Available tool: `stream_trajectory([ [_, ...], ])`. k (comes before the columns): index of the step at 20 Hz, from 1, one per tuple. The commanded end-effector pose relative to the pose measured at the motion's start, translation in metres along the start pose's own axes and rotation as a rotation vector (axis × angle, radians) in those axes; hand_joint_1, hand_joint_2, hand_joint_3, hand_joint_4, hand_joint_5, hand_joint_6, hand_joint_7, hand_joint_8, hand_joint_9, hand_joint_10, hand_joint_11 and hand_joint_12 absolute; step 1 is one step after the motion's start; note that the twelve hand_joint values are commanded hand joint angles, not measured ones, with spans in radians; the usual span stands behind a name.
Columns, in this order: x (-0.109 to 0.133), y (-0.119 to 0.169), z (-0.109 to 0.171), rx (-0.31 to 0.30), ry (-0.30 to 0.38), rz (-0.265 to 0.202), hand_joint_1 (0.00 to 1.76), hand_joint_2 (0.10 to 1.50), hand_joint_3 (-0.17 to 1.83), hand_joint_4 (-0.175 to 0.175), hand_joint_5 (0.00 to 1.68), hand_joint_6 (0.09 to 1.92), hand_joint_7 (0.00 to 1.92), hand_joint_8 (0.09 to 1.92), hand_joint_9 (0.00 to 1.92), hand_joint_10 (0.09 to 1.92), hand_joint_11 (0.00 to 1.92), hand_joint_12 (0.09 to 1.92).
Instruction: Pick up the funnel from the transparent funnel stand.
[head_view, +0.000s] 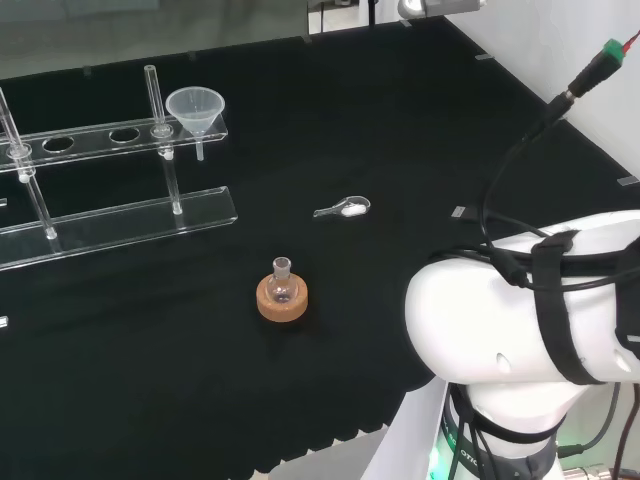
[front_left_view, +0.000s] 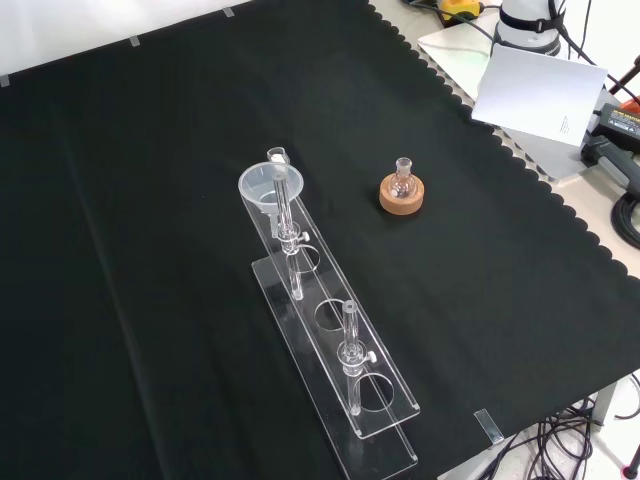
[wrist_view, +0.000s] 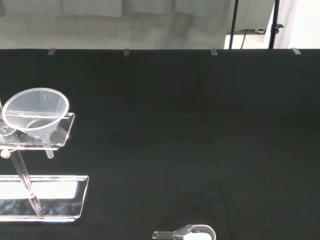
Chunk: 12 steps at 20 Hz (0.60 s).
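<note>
We cannot tell the hand's state, and we judge a misaligned approach could topple the clear plastic cone-shaped funnel (head_view: 196, 108) or shift its transparent acrylic funnel stand (head_view: 120, 215).

- In the head view the arm's white link (head_view: 520, 310) bulks large at the lower right, rounded like an elbow.
- Black straps and cables wrap its right side and loop upward along the view's right edge.
- Below it, a narrower section descends towards the base.

funnel (wrist_view: 35, 111) seated in clear stand (wrist_view: 45, 190), scoop (wrist_view: 187, 233)
</note>
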<state>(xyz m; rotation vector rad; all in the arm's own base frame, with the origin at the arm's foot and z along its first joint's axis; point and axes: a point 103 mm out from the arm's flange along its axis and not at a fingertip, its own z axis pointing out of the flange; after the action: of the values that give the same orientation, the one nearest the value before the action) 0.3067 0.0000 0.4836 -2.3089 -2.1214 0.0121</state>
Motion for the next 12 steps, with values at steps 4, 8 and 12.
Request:
stream_trajectory([
  [4,-0.005,0.011,0.008,0.005,-0.027,0.017,0.23,0.58,0.09,0.038,0.00,0.09,0.01,0.09,0.00,0.09,0.00,0.64],
  [8,-0.004,0.023,0.009,0.022,-0.070,0.009,0.24,0.58,0.07,0.034,0.00,0.09,0.00,0.09,0.00,0.09,0.00,0.67],
  [12,0.005,0.043,0.011,0.050,-0.088,-0.049,0.28,0.58,0.06,0.048,0.00,0.09,0.00,0.09,0.00,0.09,0.00,0.68],
])
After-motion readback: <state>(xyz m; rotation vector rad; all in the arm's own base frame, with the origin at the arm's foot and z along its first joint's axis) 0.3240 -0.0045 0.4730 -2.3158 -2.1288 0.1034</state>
